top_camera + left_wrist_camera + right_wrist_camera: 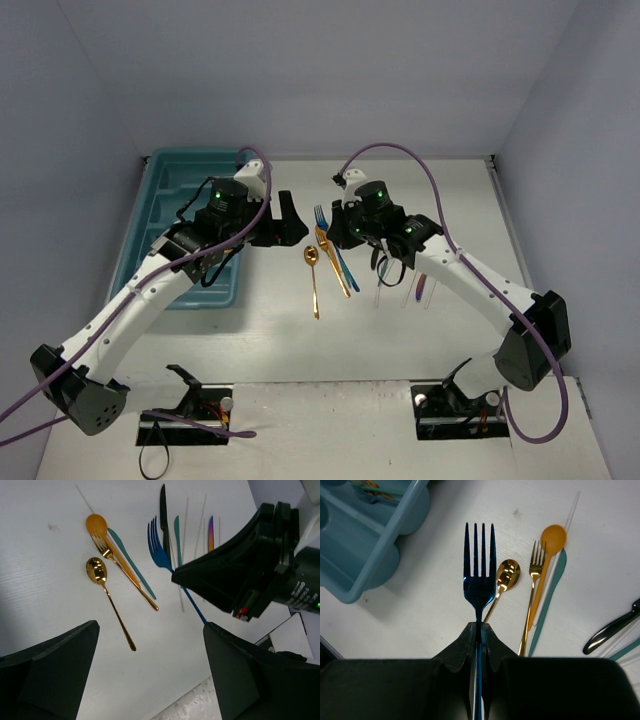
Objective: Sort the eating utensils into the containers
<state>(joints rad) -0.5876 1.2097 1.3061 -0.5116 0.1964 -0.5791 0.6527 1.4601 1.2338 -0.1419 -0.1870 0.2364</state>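
My right gripper (479,630) is shut on the handle of a blue fork (479,575), whose tines point away toward the back wall. From above, that fork (321,215) sits between the two grippers, with the right gripper (335,232) just right of it. My left gripper (290,225) stands open beside the tray (180,225), nothing between its fingers (250,675). On the table lie a gold spoon (97,570), a gold fork (107,555), an orange spoon (96,524), a teal knife (130,560), a black knife (163,515) and an iridescent purple piece (210,532).
A few utensils lie in a far tray compartment (370,487). The two grippers hang close together over the table's middle. Some pale utensils (415,288) lie under the right arm. Grey walls close in the table on three sides.
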